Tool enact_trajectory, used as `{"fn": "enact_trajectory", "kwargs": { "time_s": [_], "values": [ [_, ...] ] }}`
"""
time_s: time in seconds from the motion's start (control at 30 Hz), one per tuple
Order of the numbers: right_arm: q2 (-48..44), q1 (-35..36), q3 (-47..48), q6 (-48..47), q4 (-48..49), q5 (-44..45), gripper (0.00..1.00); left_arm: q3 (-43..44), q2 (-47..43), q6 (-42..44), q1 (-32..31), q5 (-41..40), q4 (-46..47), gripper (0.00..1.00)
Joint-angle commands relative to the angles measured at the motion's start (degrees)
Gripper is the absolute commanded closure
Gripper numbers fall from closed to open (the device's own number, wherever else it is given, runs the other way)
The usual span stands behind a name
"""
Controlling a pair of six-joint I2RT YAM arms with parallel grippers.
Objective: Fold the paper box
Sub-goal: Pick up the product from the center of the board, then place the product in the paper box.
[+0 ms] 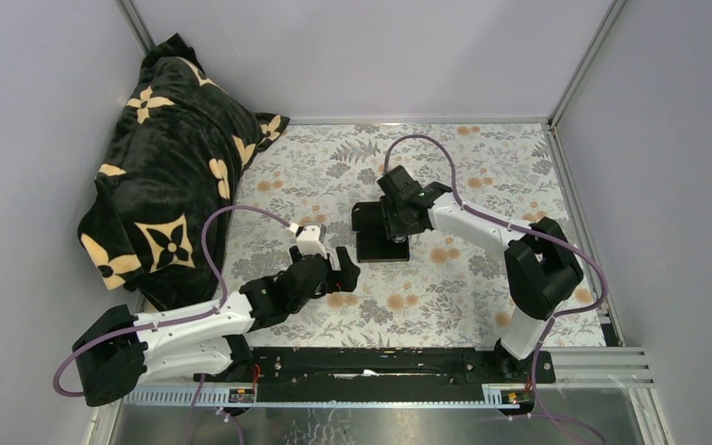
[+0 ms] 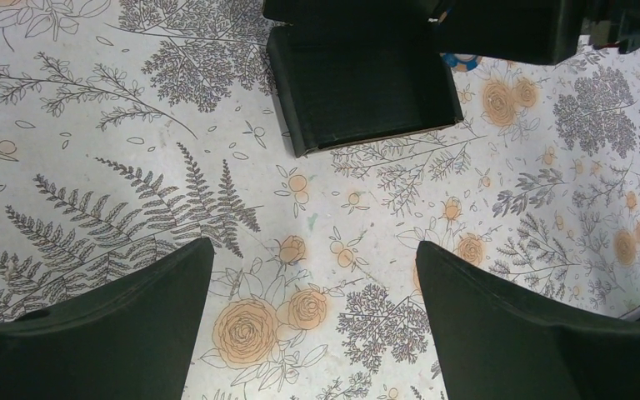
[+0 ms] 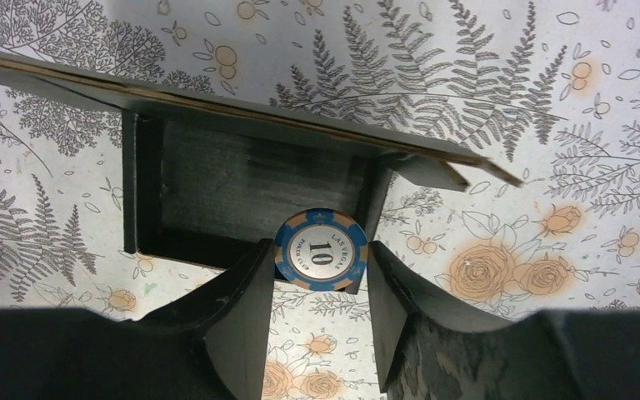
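Observation:
The paper box (image 1: 381, 243) is a matte black open tray on the floral cloth at the table's middle, its lid flap (image 3: 217, 104) standing up on the far side. In the left wrist view the paper box (image 2: 367, 83) lies ahead of the fingers. My right gripper (image 3: 321, 252) is shut on a blue and tan poker chip (image 3: 321, 250) marked 10, held at the paper box's (image 3: 233, 179) near right corner. My right gripper (image 1: 395, 221) hangs over the box. A short way to the box's near left, my left gripper (image 1: 341, 269) (image 2: 312, 258) is open over bare cloth.
A black plush blanket (image 1: 167, 185) with cream flower motifs is heaped at the back left corner. Grey walls with metal rails (image 1: 575, 65) close in the table on three sides. The arms' black base rail (image 1: 380, 366) runs along the near edge.

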Motion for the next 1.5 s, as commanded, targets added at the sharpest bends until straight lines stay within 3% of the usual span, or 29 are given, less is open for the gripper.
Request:
{"fn": "enact_trajectory", "kwargs": {
  "time_s": [0.0,0.33,0.5,0.8,1.13,1.47],
  "values": [
    [1.79,2.11,3.79,1.32,-1.52,2.52,0.64,-1.01,-1.46,-0.42,0.49,-2.03,2.73,0.02],
    [4.97,4.76,6.19,2.03,-0.55,3.2,0.6,-2.13,-2.86,-0.67,0.85,-2.07,2.55,0.02],
    [5.78,5.07,6.46,1.97,0.28,3.85,0.41,-2.29,-3.14,-0.68,0.89,-2.23,2.16,0.01],
    [4.37,5.12,6.81,0.94,0.72,3.61,0.37,-1.97,-3.25,-0.85,1.03,-2.52,1.17,0.02],
    [-8.0,5.17,4.09,0.15,-0.96,2.81,0.3,0.73,-6.24,0.35,1.15,-3.05,-6.38,0.02],
    [-20.49,5.19,-0.83,0.14,-3.39,-2.71,0.22,-0.59,-13.66,-0.94,2.78,5.58,-10.74,0.02]
  ]
}}
